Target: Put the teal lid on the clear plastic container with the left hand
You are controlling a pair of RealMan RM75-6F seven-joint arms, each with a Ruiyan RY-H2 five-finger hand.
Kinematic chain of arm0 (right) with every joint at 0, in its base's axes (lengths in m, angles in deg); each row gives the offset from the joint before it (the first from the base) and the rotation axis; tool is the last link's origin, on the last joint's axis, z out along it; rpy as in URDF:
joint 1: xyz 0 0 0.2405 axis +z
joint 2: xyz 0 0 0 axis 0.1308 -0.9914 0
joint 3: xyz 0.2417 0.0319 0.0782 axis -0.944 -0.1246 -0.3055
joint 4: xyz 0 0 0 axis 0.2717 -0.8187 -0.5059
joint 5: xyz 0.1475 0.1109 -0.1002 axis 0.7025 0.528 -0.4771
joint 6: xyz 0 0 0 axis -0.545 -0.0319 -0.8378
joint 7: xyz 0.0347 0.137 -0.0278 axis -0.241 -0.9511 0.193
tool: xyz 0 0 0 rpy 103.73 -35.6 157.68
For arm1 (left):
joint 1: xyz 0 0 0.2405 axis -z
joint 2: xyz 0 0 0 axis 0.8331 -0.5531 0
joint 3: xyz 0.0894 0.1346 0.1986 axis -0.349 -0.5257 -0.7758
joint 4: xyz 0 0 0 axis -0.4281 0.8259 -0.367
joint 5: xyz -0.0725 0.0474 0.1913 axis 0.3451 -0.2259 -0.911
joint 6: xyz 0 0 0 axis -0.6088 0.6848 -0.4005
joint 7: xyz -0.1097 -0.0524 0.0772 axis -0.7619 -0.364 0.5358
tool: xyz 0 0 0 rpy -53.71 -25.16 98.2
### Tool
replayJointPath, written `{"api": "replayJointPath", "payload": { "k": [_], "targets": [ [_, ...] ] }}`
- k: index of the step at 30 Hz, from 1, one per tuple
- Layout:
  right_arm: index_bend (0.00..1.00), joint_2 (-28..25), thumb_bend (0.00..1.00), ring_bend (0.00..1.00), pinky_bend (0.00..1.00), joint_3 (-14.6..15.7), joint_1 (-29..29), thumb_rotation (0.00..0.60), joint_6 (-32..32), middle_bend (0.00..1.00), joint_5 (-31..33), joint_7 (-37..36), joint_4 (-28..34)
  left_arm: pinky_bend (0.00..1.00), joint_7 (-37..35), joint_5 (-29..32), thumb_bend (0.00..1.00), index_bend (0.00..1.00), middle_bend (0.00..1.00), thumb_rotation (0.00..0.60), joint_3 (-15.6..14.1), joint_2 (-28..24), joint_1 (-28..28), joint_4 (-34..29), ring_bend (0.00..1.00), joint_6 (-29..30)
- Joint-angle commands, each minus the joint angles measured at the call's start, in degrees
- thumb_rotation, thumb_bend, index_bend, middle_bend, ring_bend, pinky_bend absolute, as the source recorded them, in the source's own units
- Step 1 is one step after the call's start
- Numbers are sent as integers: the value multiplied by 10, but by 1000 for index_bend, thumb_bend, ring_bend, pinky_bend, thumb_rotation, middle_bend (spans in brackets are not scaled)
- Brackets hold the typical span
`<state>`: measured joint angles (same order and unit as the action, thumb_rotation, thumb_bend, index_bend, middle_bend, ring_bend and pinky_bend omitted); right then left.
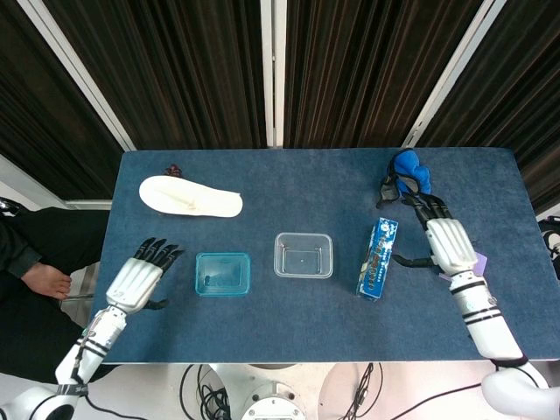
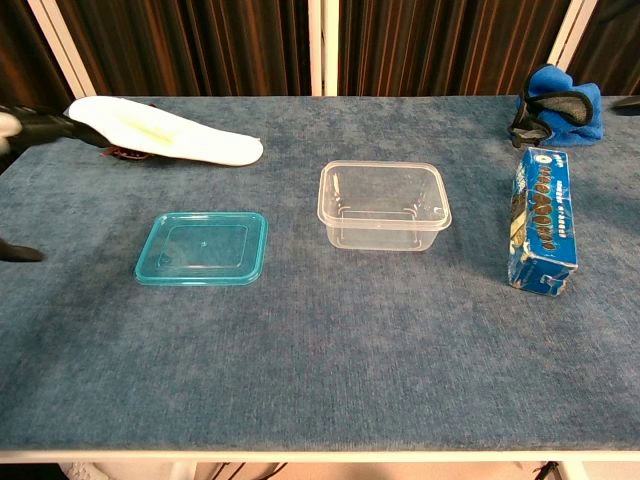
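A: Where does the teal lid (image 1: 222, 273) lie?

B: Flat on the blue table (image 1: 289, 332), left of the middle and toward the near side; the clear plastic container (image 1: 304, 255) stands upright just to its right, apart from it, with its mouth uncovered.

A: And the left hand (image 1: 137, 278)?

B: Over the left part of the table, left of the lid and not touching it; its fingers are stretched out and spread, and it holds nothing; the chest view catches only dark fingertips at its left edge.

A: The right hand (image 1: 446, 242)?

B: Near the right edge of the table, fingers spread toward the far side, thumb reaching left, holding nothing; it partly covers a purple block (image 1: 479, 260), so I cannot tell whether it touches it.

A: What else is around?

B: A blue box (image 1: 377, 258) of snacks stands between the container and the right hand, apart from both; a blue cloth thing with a dark strap (image 1: 405, 175) sits at the far right; a white shoe insole (image 1: 190, 196) lies at the far left, with a small dark reddish object (image 1: 173, 170) at its far end, too small to name.

A: Does anything stand between the lid and the container?

B: Only bare table cloth; the insole lies farther off, and the box is on the container's other side.
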<state>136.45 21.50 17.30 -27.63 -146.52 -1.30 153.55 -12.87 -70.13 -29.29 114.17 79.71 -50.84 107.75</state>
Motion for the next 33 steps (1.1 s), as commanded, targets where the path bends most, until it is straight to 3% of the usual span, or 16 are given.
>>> {"api": "replayJointPath", "payload": {
  "k": [1, 5, 9, 16, 28, 33],
  "targets": [
    [0, -28, 26, 0, 0, 23, -45, 600, -50, 151, -34, -12, 18, 15, 35, 71, 0, 70, 47, 600, 15, 47, 41, 12, 0, -57],
    [0, -32, 26, 0, 0, 31, -65, 600, -70, 151, -47, -33, 11, 19, 79, 170, 0, 26, 10, 600, 29, 81, 74, 31, 0, -99],
    [0, -29, 26, 0, 0, 37, -80, 600, -83, 151, -56, -54, -3, 20, 114, 245, 0, 17, 8, 600, 38, 102, 97, 40, 0, -102],
    [0, -31, 26, 0, 0, 41, -92, 600, -85, 140, -62, -83, -17, 40, 174, 390, 0, 18, 11, 600, 45, 93, 146, -2, 0, -105],
    [0, -30, 26, 0, 0, 46, -105, 600, -82, 135, -68, -110, -33, 6, 336, 651, 0, 18, 0, 600, 49, 125, 272, -65, 0, 16],
    [0, -30, 26, 0, 0, 47, -108, 600, -77, 136, -70, -135, -44, 4, 377, 722, 0, 18, 0, 600, 55, 147, 311, -65, 0, 60]
  ]
}}
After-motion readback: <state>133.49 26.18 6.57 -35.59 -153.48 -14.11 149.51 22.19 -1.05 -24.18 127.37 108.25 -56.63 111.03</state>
